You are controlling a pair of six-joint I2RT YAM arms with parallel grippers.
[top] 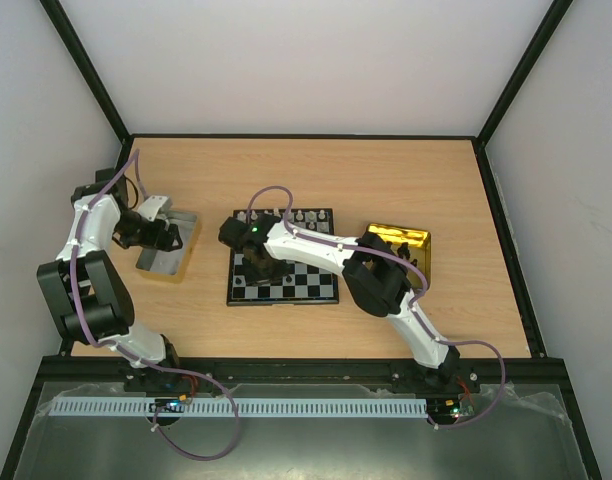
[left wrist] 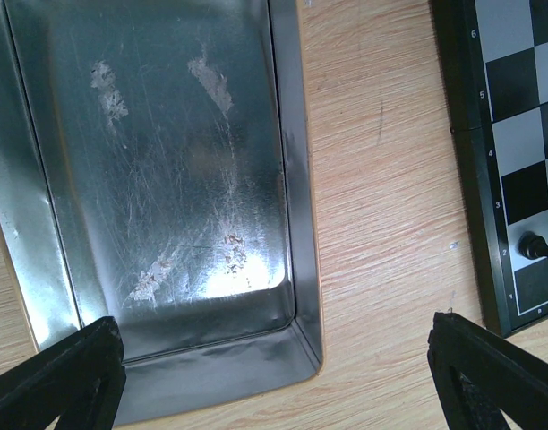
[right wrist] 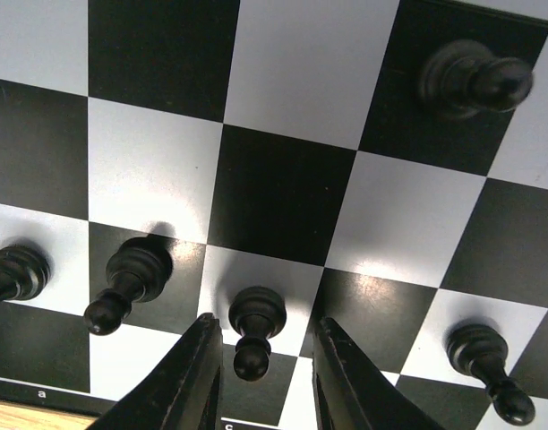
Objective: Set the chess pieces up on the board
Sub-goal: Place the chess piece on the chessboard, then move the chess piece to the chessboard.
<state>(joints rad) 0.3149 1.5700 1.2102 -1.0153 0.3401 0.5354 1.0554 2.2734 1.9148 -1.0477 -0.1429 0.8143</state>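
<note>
Top view: bright, even overhead light, faint shadows on table. Gold tray throws glare. Left wrist view: silver tray streaked with reflections, hot spot near its lower corner; wood grain sharp. Right wrist view: board crisp, white sheen on pale squares. Black pawn at top right soft, possibly out of focus. Short shadows behind front-row pieces.

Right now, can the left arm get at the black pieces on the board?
Probably not: the right arm lies across the board, its hand open around one of the black pieces.
</note>
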